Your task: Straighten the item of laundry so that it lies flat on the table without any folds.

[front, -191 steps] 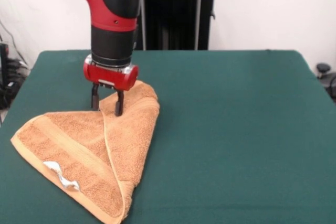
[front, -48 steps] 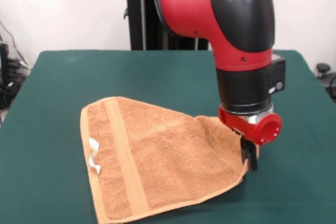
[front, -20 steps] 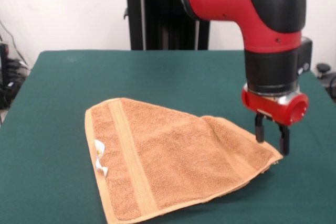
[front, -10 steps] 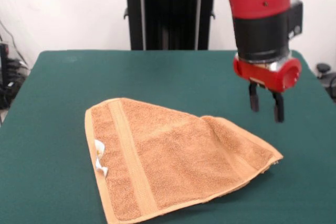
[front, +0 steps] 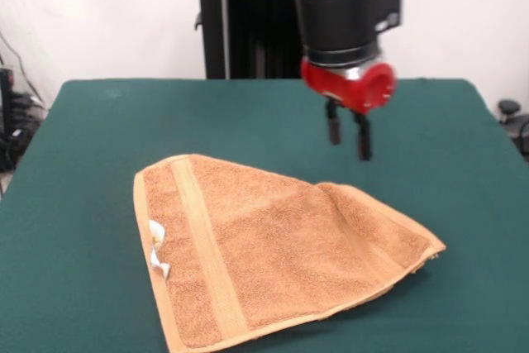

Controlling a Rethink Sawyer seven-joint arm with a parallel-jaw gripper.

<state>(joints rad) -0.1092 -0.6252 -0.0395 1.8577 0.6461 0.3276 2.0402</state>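
Note:
The orange-tan towel [front: 273, 245] lies on the dark green table [front: 99, 121], toward the near side. Its shape is roughly triangular, with a layer folded under along its right side, tapering to a corner at the right [front: 434, 247]. A woven band [front: 207, 254] runs down its left part, and a small white tag [front: 157, 258] sticks out at the left hem. My gripper [front: 348, 140] hangs in the air above and behind the towel's right half, open, with nothing between its fingers and clear of the cloth.
The black pedestal [front: 264, 31] rises beyond the table's far edge. A dark object [front: 508, 109] sits off the table at the right, and cables [front: 12, 121] hang at the left edge.
The gripper dragged the towel's corner rightward, let it go near the right corner, then rose and moved back to the left. The towel has lain still for the last second.

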